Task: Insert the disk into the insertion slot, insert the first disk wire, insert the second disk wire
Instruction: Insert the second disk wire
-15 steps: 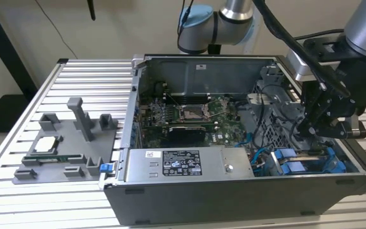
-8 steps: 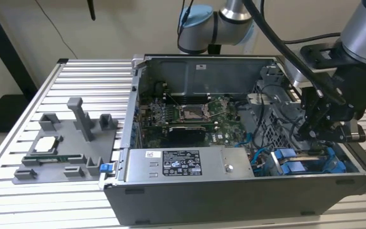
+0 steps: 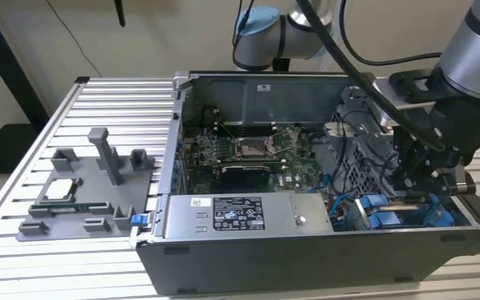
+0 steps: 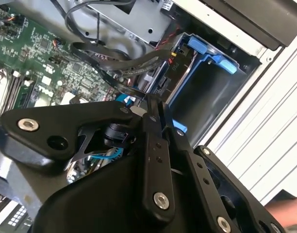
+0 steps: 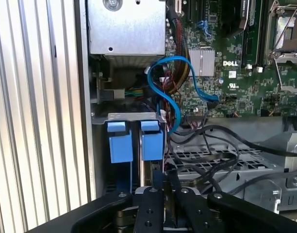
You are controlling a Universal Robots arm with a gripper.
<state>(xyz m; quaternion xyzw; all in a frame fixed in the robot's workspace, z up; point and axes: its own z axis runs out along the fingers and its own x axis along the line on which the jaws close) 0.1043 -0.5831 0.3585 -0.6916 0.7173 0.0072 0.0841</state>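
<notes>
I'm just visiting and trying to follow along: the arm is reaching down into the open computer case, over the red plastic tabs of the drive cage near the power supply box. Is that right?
Nearly. The plastic tabs are blue, not red, as the first wrist view shows. The rest holds: the gripper reaches down into the open computer case, over the drive cage beside the power supply box.

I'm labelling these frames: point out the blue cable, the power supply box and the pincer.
blue cable (image 5: 164, 62), first wrist view, top of its loop.
power supply box (image 3: 249, 214), exterior view, its label.
pincer (image 5: 164, 180), first wrist view, between its fingertips.

Even, soft indoor light, brightest on the slatted bench (image 3: 98, 100); case interior (image 3: 257, 150) shadowed, wrist views' foreground dark, slightly soft.
</notes>
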